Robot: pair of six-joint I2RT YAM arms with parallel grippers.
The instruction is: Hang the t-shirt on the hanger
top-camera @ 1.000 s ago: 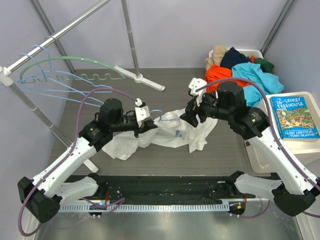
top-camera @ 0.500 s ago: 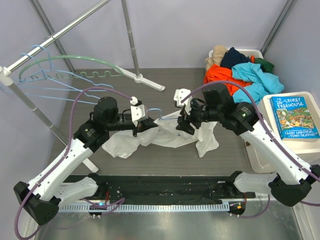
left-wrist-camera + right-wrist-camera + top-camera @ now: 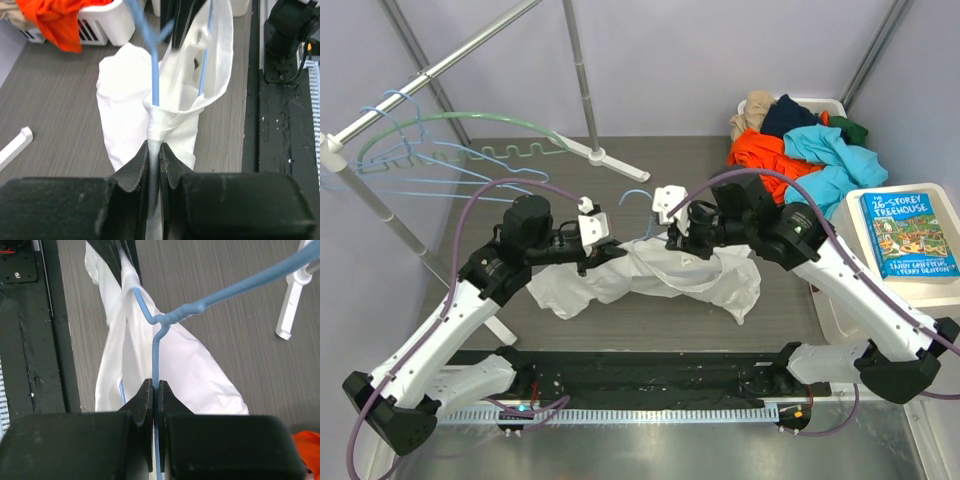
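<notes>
Where the grey surface [image 3: 660, 165] lies between the two arms, the white t-shirt [image 3: 650, 278] is stretched and bunched, its lower folds resting on the surface. Inside it sits the light-blue hanger [image 3: 638, 195], with the hook poking up out of the cloth. The right claw [image 3: 155, 387] is pinched tight on bare hanger wire just below the twisted neck. The left claw [image 3: 154, 150] is clamped on t-shirt cloth wrapped round the wire.
</notes>
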